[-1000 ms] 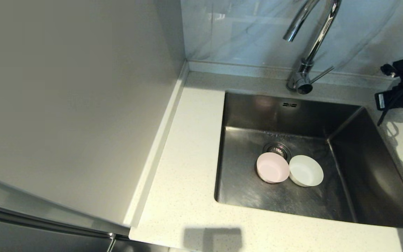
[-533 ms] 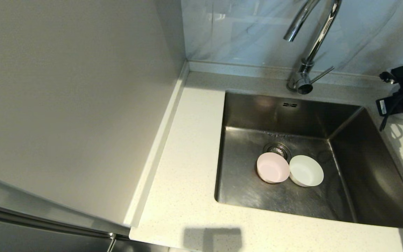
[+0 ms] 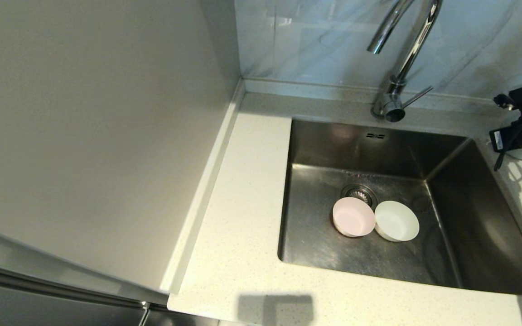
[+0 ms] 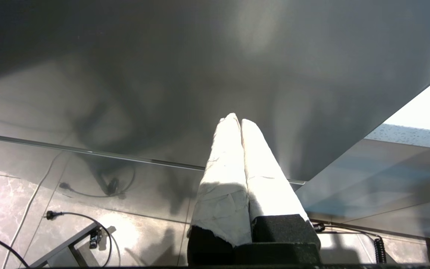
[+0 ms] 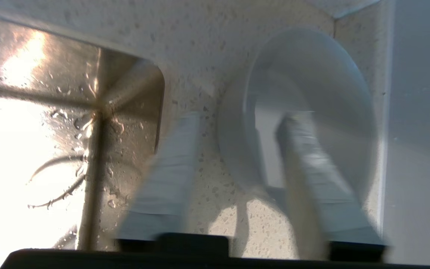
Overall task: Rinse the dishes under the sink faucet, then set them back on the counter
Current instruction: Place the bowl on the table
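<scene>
A pale pink bowl and a white bowl lie side by side on the floor of the sink, just in front of the drain. The pale grey bowl rests on the counter by the sink's far right corner; a sliver of it shows under my right arm. My right gripper is open and straddles the bowl's rim, one finger inside and one outside. The faucet arches over the sink's back edge. My left gripper is shut, empty and parked low.
A plain beige wall panel bounds the counter on the left, and a raised rim runs along the back. The faucet's thin lever points right. In the left wrist view a dark cabinet front and floor cables show.
My right arm has drifted slightly to the right over the counter, and the grey bowl's edge now shows beneath it. Both bowls in the sink have stayed put.
</scene>
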### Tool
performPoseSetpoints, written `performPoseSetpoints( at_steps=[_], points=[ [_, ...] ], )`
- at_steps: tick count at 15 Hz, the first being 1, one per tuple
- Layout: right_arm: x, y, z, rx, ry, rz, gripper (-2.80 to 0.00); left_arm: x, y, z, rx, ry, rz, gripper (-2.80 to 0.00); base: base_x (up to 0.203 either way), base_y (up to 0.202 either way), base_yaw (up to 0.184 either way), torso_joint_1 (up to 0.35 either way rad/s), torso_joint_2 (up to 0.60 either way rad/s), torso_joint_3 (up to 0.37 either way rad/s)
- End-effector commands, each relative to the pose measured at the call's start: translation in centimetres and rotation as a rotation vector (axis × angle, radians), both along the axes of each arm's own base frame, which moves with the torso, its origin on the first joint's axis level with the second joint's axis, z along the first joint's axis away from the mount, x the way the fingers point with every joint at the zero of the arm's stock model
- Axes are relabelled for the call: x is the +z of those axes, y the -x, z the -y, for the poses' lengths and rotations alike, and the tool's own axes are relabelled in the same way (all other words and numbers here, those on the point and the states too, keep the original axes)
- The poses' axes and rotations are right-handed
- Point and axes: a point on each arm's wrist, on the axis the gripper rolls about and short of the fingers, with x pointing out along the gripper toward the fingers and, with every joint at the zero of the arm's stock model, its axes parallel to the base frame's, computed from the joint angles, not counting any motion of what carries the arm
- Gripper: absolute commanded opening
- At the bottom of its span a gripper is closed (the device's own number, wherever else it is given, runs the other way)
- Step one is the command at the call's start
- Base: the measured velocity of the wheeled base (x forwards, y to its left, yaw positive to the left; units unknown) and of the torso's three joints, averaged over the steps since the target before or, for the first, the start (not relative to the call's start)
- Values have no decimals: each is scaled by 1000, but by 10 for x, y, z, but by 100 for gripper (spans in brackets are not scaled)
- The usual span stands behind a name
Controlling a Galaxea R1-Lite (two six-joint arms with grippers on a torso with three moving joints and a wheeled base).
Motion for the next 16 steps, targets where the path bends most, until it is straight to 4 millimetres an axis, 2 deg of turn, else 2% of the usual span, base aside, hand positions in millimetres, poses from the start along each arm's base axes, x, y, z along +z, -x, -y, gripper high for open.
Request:
performPoseSetpoints(
  at_steps=[1, 3, 5, 7, 9, 12, 14, 16],
  points=[
    [9, 5, -2, -3, 4, 22, 0, 0, 0, 0, 1, 1, 3, -280, 0, 0, 0, 0, 0, 0],
    [20, 14, -6, -1, -7, 48, 0, 0, 0, 0, 1, 1, 3, -280, 0, 0, 0, 0, 0, 0],
    [17, 27, -16, 35, -33, 21, 0, 0, 0, 0, 1, 1, 3, -280, 0, 0, 0, 0, 0, 0],
    [28, 46, -42, 153, -68, 37, 0, 0, 0, 0, 1, 0, 3, -280, 0, 0, 0, 0, 0, 0],
    [37, 68, -83, 280, -132, 49, 0, 0, 0, 0, 1, 1, 3, -280, 0, 0, 0, 0, 0, 0],
    [13, 93, -141, 417, -205, -125, 0, 0, 0, 0, 1, 1, 3, -280, 0, 0, 0, 0, 0, 0],
    [-9, 98, -157, 409, -209, -231, 0, 0, 0, 0, 1, 1, 5, -280, 0, 0, 0, 0, 0, 0],
    [-32, 100, -164, 400, -213, -314, 0, 0, 0, 0, 1, -1, 3, -280, 0, 0, 0, 0, 0, 0]
  ],
)
